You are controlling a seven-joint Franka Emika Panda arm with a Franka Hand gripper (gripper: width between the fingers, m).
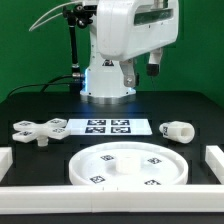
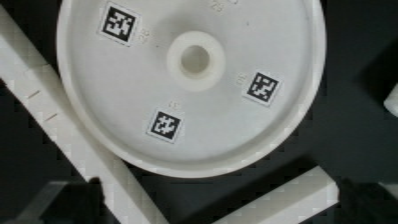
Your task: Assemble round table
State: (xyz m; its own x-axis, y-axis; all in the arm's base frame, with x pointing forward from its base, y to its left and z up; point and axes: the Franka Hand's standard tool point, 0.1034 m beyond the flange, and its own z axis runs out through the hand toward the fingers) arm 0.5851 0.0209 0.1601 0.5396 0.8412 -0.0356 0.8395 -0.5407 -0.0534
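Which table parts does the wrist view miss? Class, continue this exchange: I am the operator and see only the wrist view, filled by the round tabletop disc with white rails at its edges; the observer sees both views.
Observer: A four-armed cross piece lies beyond the round tabletop disc, toward the exterior view's left.
Operator: And the post?
Observer: The short cylindrical post lies on its side at the exterior view's right, apart from the disc.
Operator: Anything between those two?
Observer: The marker board, lying flat.
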